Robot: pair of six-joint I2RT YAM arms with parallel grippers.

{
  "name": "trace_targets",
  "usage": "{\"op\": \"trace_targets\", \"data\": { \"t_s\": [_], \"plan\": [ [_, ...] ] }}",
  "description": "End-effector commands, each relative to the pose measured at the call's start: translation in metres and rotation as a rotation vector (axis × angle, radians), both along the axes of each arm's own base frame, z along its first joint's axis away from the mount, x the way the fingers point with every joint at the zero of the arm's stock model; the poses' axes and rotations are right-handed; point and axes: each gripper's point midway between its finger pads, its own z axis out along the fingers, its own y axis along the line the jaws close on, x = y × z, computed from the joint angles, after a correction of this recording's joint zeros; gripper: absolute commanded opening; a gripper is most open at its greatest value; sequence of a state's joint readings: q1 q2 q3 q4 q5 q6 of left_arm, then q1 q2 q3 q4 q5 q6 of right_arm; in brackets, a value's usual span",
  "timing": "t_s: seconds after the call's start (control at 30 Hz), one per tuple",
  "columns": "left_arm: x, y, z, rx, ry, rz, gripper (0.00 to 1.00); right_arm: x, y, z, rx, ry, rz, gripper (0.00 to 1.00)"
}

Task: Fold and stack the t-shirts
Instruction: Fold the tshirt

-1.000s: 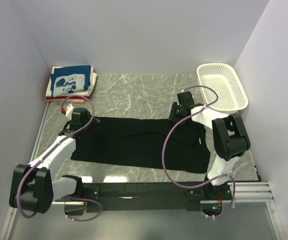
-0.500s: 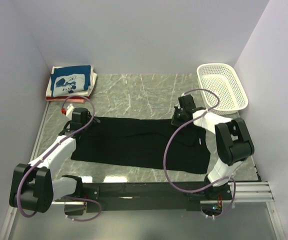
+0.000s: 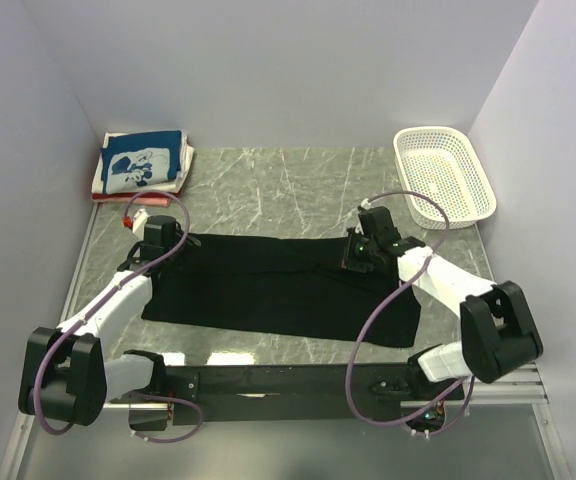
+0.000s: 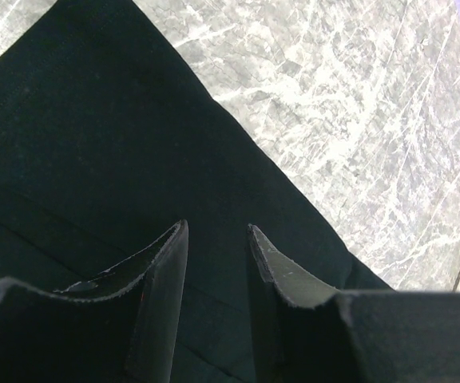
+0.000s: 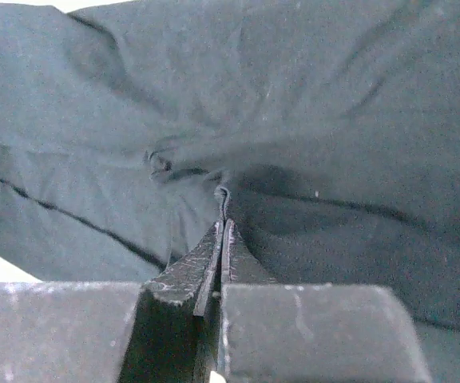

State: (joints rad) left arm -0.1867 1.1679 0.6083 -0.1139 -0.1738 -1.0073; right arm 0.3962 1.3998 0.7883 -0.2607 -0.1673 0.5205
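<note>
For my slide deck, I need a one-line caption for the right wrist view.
Right end effector pinches a raised fold of the black t-shirt.

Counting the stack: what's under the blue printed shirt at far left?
Under the blue printed shirt, edges of a white shirt and a red shirt show; the rest is covered, so further layers are hidden.

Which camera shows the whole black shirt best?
The top external view: the black shirt shows spread out almost entirely. Left wrist shows only part of it; right wrist only wrinkled cloth pinched in the right tool.
</note>
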Motion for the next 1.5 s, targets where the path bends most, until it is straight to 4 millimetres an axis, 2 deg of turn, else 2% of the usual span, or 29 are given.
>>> {"op": "trace_targets", "data": {
  "t_s": [0.0, 0.13, 0.3, 0.43, 0.63, 0.67, 0.77, 0.8, 0.83, 0.87, 0.9, 0.97, 1.03, 1.07, 1.1, 1.17, 1.2, 1.23, 1.27, 1.3, 1.33, 1.37, 1.47],
  "plan": [
    [0.008, -0.006, 0.024, -0.012, -0.068, -0.025, 0.40, -0.007, 0.002, 0.019, 0.025, -0.046, 0.001, 0.00],
    [0.007, -0.006, 0.022, -0.009, -0.065, -0.027, 0.40, -0.027, 0.007, 0.024, 0.049, -0.052, 0.009, 0.00],
    [0.005, -0.008, 0.018, -0.019, -0.059, -0.033, 0.40, -0.055, 0.019, 0.012, 0.082, -0.015, 0.016, 0.00],
    [0.004, -0.010, 0.016, -0.018, -0.056, -0.039, 0.40, -0.077, 0.038, 0.002, 0.103, 0.008, 0.057, 0.00],
    [0.004, -0.013, 0.013, -0.014, -0.048, -0.063, 0.41, -0.093, 0.043, -0.006, 0.103, 0.022, 0.052, 0.00],
    [0.005, -0.015, 0.013, -0.015, -0.055, -0.076, 0.41, -0.093, 0.042, -0.008, 0.093, 0.026, 0.050, 0.02],
    [0.004, -0.026, 0.013, -0.022, -0.063, -0.136, 0.44, -0.095, 0.040, -0.013, 0.061, 0.040, 0.060, 0.23],
    [0.006, -0.033, 0.014, -0.023, -0.074, -0.165, 0.45, -0.091, 0.036, -0.010, 0.047, 0.024, 0.041, 0.38],
    [0.007, -0.043, 0.017, -0.032, -0.081, -0.213, 0.48, -0.092, 0.031, -0.005, 0.039, 0.012, 0.030, 0.44],
    [0.007, -0.046, 0.017, -0.016, -0.080, -0.240, 0.48, -0.092, 0.027, -0.001, 0.031, 0.001, 0.017, 0.55],
    [0.005, -0.057, 0.015, -0.010, -0.072, -0.281, 0.49, -0.088, 0.020, 0.004, 0.020, -0.014, -0.024, 0.58],
    [0.002, -0.075, 0.018, -0.005, -0.081, -0.367, 0.51, -0.088, -0.002, 0.012, -0.019, -0.036, -0.111, 0.60],
    [0.000, -0.106, 0.026, -0.023, -0.124, -0.466, 0.52, -0.090, -0.024, 0.015, -0.027, -0.047, -0.187, 0.60],
    [-0.005, -0.119, 0.027, -0.029, -0.128, -0.528, 0.53, -0.091, -0.031, 0.015, -0.024, -0.045, -0.224, 0.61],
    [-0.014, -0.140, 0.022, -0.024, -0.112, -0.590, 0.54, -0.092, -0.048, 0.010, -0.028, -0.039, -0.282, 0.61],
    [-0.018, -0.162, 0.027, -0.007, -0.132, -0.667, 0.55, -0.096, -0.065, -0.001, -0.030, -0.011, -0.334, 0.61],
    [-0.030, -0.183, 0.020, 0.000, -0.113, -0.732, 0.57, -0.096, -0.070, 0.000, -0.011, -0.018, -0.351, 0.61],
    [-0.031, -0.195, 0.025, 0.004, -0.125, -0.765, 0.57, -0.093, -0.081, -0.002, 0.003, -0.009, -0.398, 0.61],
    [-0.044, -0.215, 0.024, 0.001, -0.122, -0.832, 0.57, -0.096, -0.082, -0.005, 0.014, 0.005, -0.404, 0.63],
    [-0.048, -0.225, 0.015, 0.010, -0.100, -0.862, 0.58, -0.094, -0.082, -0.004, 0.033, 0.005, -0.405, 0.63],
    [-0.050, -0.236, 0.019, 0.010, -0.103, -0.885, 0.58, -0.093, -0.086, -0.005, 0.039, 0.014, -0.428, 0.63],
    [-0.061, -0.251, 0.010, 0.009, -0.080, -0.937, 0.58, -0.093, -0.088, -0.007, 0.039, 0.027, -0.448, 0.63],
    [-0.072, -0.275, 0.009, 0.001, -0.073, -0.999, 0.58, -0.093, -0.099, -0.013, 0.007, 0.067, -0.502, 0.63]
  ]
}}
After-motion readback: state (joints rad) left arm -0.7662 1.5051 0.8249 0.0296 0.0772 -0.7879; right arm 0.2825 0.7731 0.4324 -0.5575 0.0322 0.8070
